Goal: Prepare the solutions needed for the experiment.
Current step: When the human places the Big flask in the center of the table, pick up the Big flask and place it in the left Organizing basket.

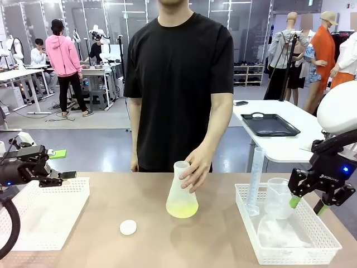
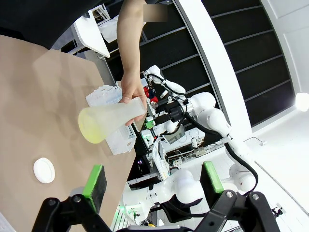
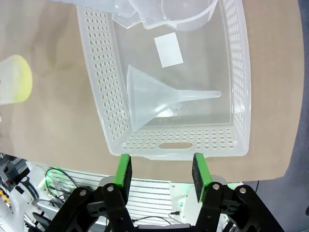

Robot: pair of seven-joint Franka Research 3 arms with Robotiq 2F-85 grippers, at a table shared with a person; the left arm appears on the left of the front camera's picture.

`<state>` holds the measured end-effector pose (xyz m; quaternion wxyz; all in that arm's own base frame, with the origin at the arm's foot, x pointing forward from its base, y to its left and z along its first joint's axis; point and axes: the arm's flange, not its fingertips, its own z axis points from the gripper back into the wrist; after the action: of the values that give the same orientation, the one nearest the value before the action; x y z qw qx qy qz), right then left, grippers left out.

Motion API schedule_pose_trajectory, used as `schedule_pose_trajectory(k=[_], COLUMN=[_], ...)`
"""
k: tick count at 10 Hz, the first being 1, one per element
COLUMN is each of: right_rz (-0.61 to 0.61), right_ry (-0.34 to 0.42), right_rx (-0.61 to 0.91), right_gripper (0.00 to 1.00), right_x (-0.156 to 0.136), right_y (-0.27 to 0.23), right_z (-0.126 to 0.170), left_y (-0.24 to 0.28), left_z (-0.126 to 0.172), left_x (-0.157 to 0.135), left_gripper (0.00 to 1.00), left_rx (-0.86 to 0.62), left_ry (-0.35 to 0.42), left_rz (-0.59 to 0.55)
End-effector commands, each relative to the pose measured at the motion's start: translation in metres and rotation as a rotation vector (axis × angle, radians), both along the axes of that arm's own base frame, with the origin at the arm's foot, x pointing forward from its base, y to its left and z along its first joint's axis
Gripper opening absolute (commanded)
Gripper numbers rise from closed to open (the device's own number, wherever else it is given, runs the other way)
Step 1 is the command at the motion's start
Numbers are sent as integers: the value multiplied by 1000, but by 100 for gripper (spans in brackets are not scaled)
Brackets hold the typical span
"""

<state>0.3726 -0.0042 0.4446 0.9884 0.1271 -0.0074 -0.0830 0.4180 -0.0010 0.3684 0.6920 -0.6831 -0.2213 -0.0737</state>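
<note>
My right gripper [image 3: 162, 170] has its jaws moderately apart, with nothing between the green pads. It hangs just past the handle end of the white perforated basket [image 3: 178, 144]. In that basket lie a clear funnel [image 3: 154, 99] on its side and a small white square [image 3: 168, 50], with a beaker [image 1: 277, 196] and a tall measuring cylinder [image 1: 255, 178] at the far end. My left gripper [image 2: 154, 180] is wide open and holds nothing, raised over the other basket [image 1: 53, 220].

Further out, at mid-table, the person's hand [image 1: 196, 170] grips the neck of the conical flask [image 1: 181, 192]. The solution [image 1: 182, 210] lies in it as a shallow pale yellow layer. A white disc [image 1: 128, 227] rests on the table beside it.

I judge one solution is made. Whether more remains, I cannot tell.
</note>
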Motion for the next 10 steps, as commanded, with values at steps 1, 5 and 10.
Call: schedule_pose_trajectory(k=[1,5,10], right_rz=[-2,-2,-45], right_ry=[-6,-6,-238], right_rx=[-1,-1,113], right_gripper=[64,64,64], right_x=[-2,-2,-6], right_y=[0,0,33], right_z=[1,1,-11], left_y=[0,0,0], left_z=[1,1,1], left_x=[1,1,1], left_gripper=[100,100,100], left_rx=[11,11,11], left_ry=[-2,-2,-2], left_rz=[0,0,0])
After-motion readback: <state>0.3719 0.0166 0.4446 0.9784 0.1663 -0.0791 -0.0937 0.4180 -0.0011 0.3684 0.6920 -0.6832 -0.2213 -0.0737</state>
